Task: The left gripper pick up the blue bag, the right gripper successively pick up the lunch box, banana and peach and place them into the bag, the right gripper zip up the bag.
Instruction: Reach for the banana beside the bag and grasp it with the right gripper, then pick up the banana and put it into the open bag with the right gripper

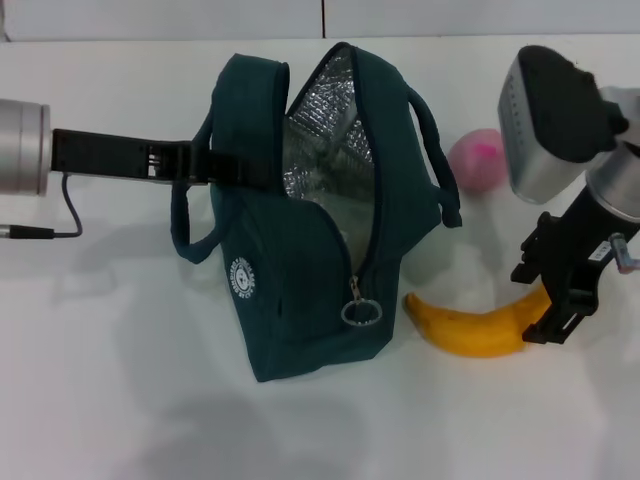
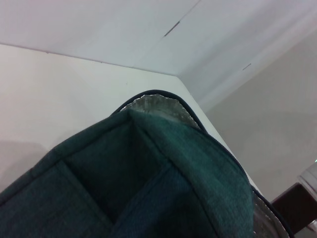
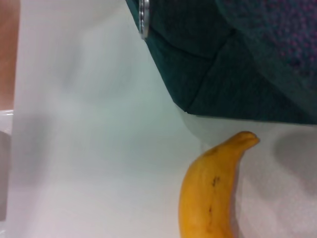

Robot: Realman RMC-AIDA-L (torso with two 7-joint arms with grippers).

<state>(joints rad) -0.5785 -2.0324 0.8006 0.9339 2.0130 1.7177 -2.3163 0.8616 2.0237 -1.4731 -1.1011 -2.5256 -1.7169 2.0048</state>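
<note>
The blue bag [image 1: 300, 290] stands in the middle of the table with its top unzipped and its foil lining showing. The zip's ring pull [image 1: 361, 312] hangs at its front. From the left, my left gripper [image 1: 205, 165] reaches in and is shut on the bag's near wall by a handle. In the left wrist view the bag's fabric [image 2: 148, 188] fills the lower part. The banana [image 1: 475, 328] lies on the table to the right of the bag. My right gripper [image 1: 558, 305] is at its right end. Behind it sits the pink peach [image 1: 477, 160]. The lunch box is hidden. The right wrist view shows the banana [image 3: 208, 198] below the bag's corner [image 3: 223, 59].
The white table [image 1: 120, 380] stretches left and forward of the bag. A thin black cable [image 1: 60, 215] hangs from my left arm. The table's back edge meets a wall just behind the bag.
</note>
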